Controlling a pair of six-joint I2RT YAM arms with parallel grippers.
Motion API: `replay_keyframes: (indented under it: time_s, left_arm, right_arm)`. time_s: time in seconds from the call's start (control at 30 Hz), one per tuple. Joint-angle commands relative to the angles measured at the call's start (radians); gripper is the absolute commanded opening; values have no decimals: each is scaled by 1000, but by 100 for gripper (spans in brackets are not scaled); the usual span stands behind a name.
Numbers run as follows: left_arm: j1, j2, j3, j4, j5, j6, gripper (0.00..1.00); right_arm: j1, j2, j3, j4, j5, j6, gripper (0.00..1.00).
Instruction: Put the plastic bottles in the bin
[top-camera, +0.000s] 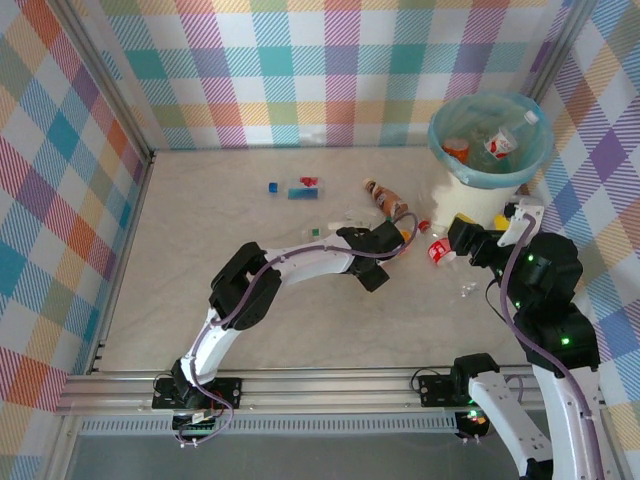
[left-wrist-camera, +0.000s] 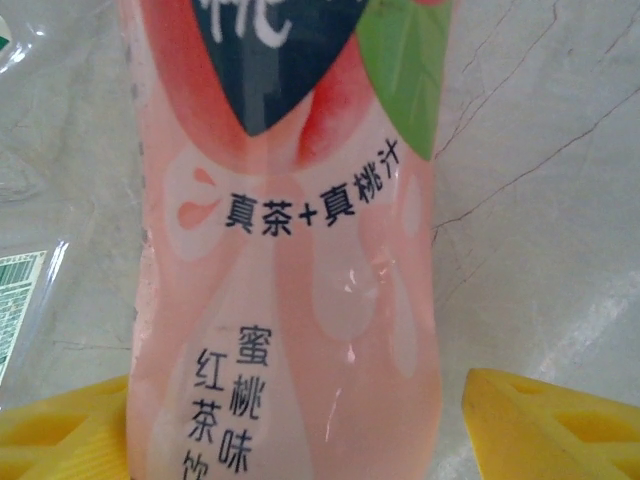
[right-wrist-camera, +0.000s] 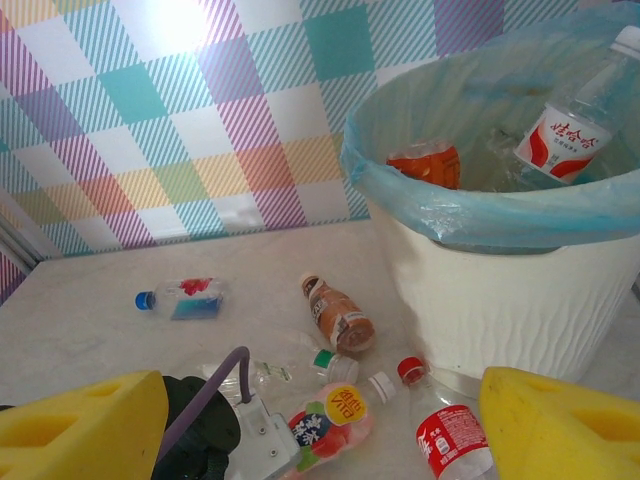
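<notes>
A pink peach-tea bottle (left-wrist-camera: 290, 250) lies on the table between the yellow fingers of my left gripper (left-wrist-camera: 295, 435). The jaws stand on either side of it, and a gap shows at the right finger (left-wrist-camera: 550, 420). From above, this gripper (top-camera: 398, 240) is right of the table's middle. My right gripper (right-wrist-camera: 320, 440) hangs open and empty higher up to the right, in front of the bin (top-camera: 470, 190). A brown bottle (right-wrist-camera: 338, 315), a red-labelled clear bottle (right-wrist-camera: 450, 440), a green-capped clear bottle (right-wrist-camera: 290, 370) and a blue-capped bottle (right-wrist-camera: 185, 298) lie on the table. An orange bottle (right-wrist-camera: 425, 165) and a red-labelled one (right-wrist-camera: 565, 135) are in the bin.
The cream bin with its teal bag stands in the far right corner against the plaid walls (top-camera: 330, 60). Crumpled clear plastic (left-wrist-camera: 20, 290) lies left of the pink bottle. The blue-capped bottle lies near the back.
</notes>
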Motion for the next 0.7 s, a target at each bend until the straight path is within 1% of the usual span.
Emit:
replay_keyframes:
  time_s: [0.0,0.17,0.2,0.27,0.4,0.5,0.6,0.67]
  left_arm:
    - [-7,15,-9,-14,6,2,74]
    - [-6,21,-6,-31,8,2,61]
    - [-7,17,-8,-34,11,2,57]
    - [-7,1,-19,-39,7,-2,55]
    - [-7,-77,-68,-22,-3,-25,54]
    - [-7,-168,-99,-26,-16,-57,54]
    - [-7,-298,-155,-6,-13,-100,54]
    - [-8,-412,-221,42,9,-127,54]
  right_arm:
    - [2,2,-1,23,-8,-15,82]
    - [2,-6,11,10,3,-23,81]
    - [2,-10,12,8,4,-21,81]
    - [2,-13,18,6,7,-25,81]
    - [1,-19,26,10,11,-22,81]
    - [2,-17,34,17,-1,-11,81]
    - [2,-9,41,21,-30,9,81]
    - [2,7,51,25,-79,24,81]
